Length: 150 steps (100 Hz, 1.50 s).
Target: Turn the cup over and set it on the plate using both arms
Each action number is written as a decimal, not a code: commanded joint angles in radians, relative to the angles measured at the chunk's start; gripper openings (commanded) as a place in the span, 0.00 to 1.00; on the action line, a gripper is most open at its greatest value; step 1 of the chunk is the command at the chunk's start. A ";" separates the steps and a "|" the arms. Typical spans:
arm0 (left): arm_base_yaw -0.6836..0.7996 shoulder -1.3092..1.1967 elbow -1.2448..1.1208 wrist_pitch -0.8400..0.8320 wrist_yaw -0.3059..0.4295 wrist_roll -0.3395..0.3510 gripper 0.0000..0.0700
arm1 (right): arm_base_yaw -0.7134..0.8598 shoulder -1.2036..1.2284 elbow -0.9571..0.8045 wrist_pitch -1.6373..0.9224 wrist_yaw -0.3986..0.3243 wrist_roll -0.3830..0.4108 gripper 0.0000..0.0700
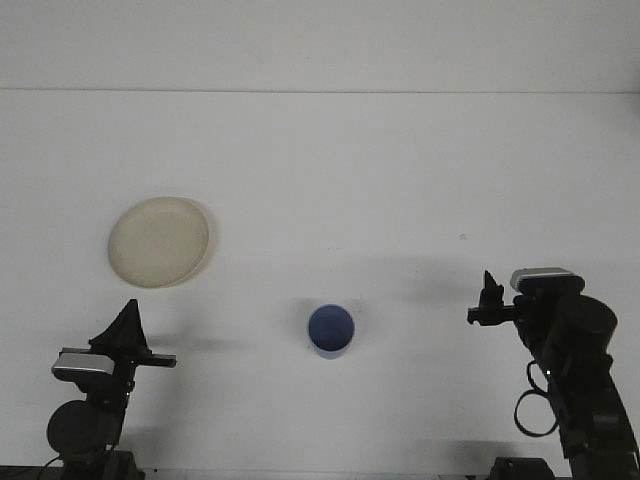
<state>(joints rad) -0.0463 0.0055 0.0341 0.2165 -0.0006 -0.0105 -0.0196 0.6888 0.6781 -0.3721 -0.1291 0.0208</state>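
Sitting alone on the table [320,150], the blue cup [330,331] had its open mouth up, well apart from the plate [160,241] — not yet placed there. Neither claw held anything — the left gripper [127,325] and right gripper [489,302] were both low and clear of it, but I could not tell if they were spread or closed.

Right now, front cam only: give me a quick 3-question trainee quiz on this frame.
1. True or false: the blue cup sits on the plate.
2. Which claw is nearer the cup: A) left claw B) right claw?
3. Fill in: the cup's opening faces ____.

Key: 1 false, it stands apart on the table. 2 B, by a small margin. 3 up, the inside is visible.
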 commanded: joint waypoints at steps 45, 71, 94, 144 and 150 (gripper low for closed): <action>0.001 -0.002 -0.020 0.010 0.001 -0.002 0.02 | 0.002 -0.133 -0.134 0.212 0.001 0.013 0.63; 0.001 -0.002 -0.020 0.015 0.001 -0.001 0.02 | 0.002 -0.133 -0.134 0.215 0.001 0.012 0.63; 0.001 -0.002 -0.020 0.014 0.001 -0.001 0.02 | 0.002 -0.133 -0.134 0.215 0.001 0.012 0.63; 0.001 0.025 0.154 -0.135 0.001 -0.024 0.02 | 0.002 -0.133 -0.134 0.215 0.001 0.012 0.63; 0.001 0.053 0.211 -0.201 0.001 -0.028 0.02 | 0.002 -0.133 -0.134 0.215 0.001 0.012 0.63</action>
<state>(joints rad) -0.0463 0.0341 0.1905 0.0643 -0.0006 -0.0284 -0.0196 0.5537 0.5396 -0.1703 -0.1284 0.0231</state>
